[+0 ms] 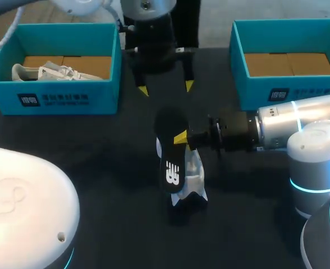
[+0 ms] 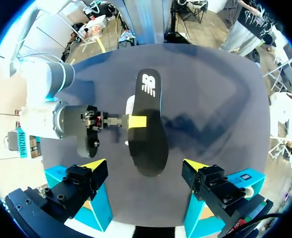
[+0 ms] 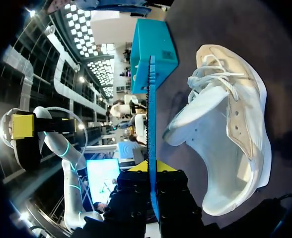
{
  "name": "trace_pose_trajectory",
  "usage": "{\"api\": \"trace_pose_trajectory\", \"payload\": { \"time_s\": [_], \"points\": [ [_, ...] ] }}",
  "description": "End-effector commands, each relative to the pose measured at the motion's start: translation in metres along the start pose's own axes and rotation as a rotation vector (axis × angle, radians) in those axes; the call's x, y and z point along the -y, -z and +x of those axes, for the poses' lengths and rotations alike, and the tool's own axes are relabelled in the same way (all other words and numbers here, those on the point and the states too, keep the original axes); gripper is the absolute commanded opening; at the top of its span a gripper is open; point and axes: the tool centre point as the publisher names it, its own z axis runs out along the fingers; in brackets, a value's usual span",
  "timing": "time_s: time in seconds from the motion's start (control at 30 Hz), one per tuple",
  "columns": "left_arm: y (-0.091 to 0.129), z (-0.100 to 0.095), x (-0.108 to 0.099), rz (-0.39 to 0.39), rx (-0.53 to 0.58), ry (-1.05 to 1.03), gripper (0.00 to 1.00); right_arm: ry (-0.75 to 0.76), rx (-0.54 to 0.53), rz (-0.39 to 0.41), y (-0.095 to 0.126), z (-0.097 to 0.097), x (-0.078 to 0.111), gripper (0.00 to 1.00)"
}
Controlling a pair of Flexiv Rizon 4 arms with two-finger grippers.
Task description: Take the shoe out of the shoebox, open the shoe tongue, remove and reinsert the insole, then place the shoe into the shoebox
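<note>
Your right jaws are clamped on the insole (image 1: pixel 170 147) at about mid-length. They hold it above the counter (image 1: pixel 97 162) near the middle, with its long axis running 12 to 6 and the logo end toward 6. In the right wrist view the insole (image 3: pixel 151 148) shows edge-on between the fingers. The shoe (image 3: pixel 235 139) lies just beside them, its laces and opening in sight.

From the head view the shoe (image 1: pixel 194 178) sits on the counter partly under the insole, toward 5 o'clock from it. You cannot tell from here whether the two touch.

Your left jaws stand wide with nothing in them. They hang at 12 o'clock from the insole, apart from it, in the gap between the two boxes. In the left wrist view the insole (image 2: pixel 148 129) lies ahead of them, between the spread tips.

The left box (image 1: pixel 69 100) stands at 10 o'clock against the far edge, with a second shoe (image 1: pixel 47 72) inside it. The right box (image 1: pixel 255 92) stands at 2 o'clock and shows only its cardboard floor.

The right arm (image 1: pixel 288 126) comes in from 3 o'clock and fills that side of the counter. Open counter runs from 7 to 9 o'clock of the insole, bounded by the left box's front wall and a white dome (image 1: pixel 24 213) at the near left corner. A narrower dark strip lies at 6 o'clock, between the shoe and the near edge.
</note>
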Motion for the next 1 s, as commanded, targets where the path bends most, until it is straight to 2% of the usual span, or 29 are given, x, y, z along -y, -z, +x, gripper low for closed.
{"api": "trace_pose_trajectory", "payload": {
  "time_s": [0.03,0.2,0.43,0.77,1.0],
  "points": [
    [-0.005,-0.004,-0.002,0.009,-0.06,0.004,1.0,-0.001,0.004,-0.001,-0.002,0.001,0.001,0.0],
    [-0.007,0.0,-0.001,0.011,-0.02,0.013,1.0,-0.001,0.004,-0.001,-0.002,0.001,0.001,0.0],
    [0.0,0.009,0.005,-0.018,0.06,0.021,1.0,-0.001,0.004,-0.001,-0.002,0.001,0.001,0.0],
    [0.011,0.035,0.016,-0.033,0.317,0.048,1.0,-0.001,0.004,-0.001,-0.002,0.001,0.001,0.0],
    [0.011,0.047,0.03,-0.046,0.465,0.037,1.0,-0.001,0.004,-0.001,-0.002,0.001,0.001,0.0]
  ]
}}
